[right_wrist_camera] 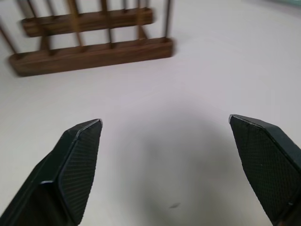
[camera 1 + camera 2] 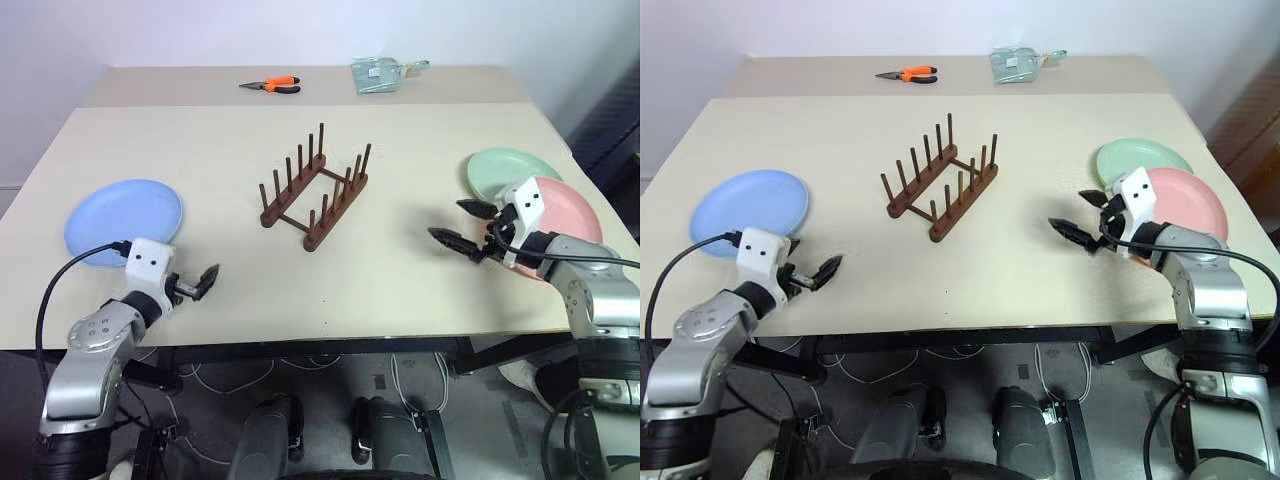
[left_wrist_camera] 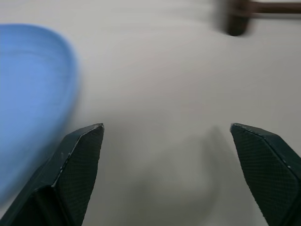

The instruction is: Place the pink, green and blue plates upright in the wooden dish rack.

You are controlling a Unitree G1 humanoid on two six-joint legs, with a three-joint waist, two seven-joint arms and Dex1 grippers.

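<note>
— Desk (image 2: 400,290) contents were noted how?

— The wooden dish rack (image 2: 315,195) was seen empty at mid-desk. The blue plate (image 2: 122,220) was laid flat near the left edge; the pink plate (image 2: 568,215) was overlapped onto the green plate (image 2: 505,170) at the right.

— And the tools?

— The left tool (image 2: 198,284) was held spread, just beside the blue plate, with nothing pinched. The right tool (image 2: 462,226) was likewise spread and empty, beside the pink plate. Orange pliers (image 2: 272,85) were noted at the far edge.

- You are seeing the wooden dish rack (image 2: 315,188) standing mid-desk (image 2: 240,270), empty.
- One plate (image 2: 123,220) is lying at the left.
- Two overlapping plates (image 2: 520,180) are lying at the right.
- Pliers (image 2: 272,85) and a packet (image 2: 380,74) are lying behind, at the far edge.
</note>
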